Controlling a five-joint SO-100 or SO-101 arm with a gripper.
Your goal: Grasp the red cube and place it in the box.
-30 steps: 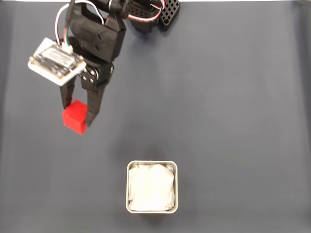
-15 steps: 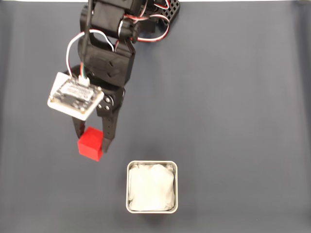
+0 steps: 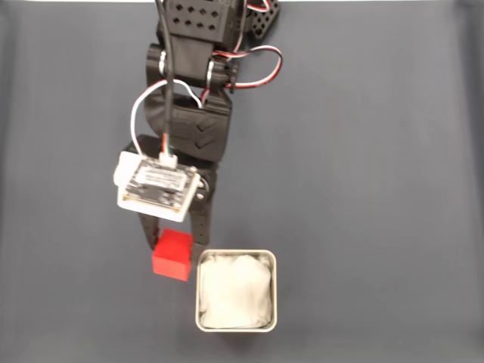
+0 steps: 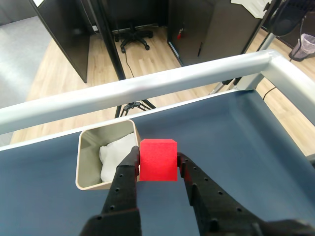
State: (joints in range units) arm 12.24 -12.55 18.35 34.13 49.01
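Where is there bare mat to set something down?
Fixed view: the dark mat is bare right of the arm and box, and along the left edge. It is crowded at centre-left, where the gripper holds the red cube beside the box's left rim.

There was one small bright red matte cube (image 3: pixel 172 255) and one square white box (image 3: pixel 236 259) with rounded corners, which held a single crumpled white paper lining (image 3: pixel 236 293). One black arm (image 3: pixel 189 128) carried one white circuit board (image 3: pixel 157 186) and one two-fingered black pincer (image 4: pixel 157 158), over one dark grey-blue tabletop (image 3: pixel 363 189). In the wrist view one black office chair (image 4: pixel 135 35) stood beyond the tabletop's single silver rail (image 4: pixel 147 89).
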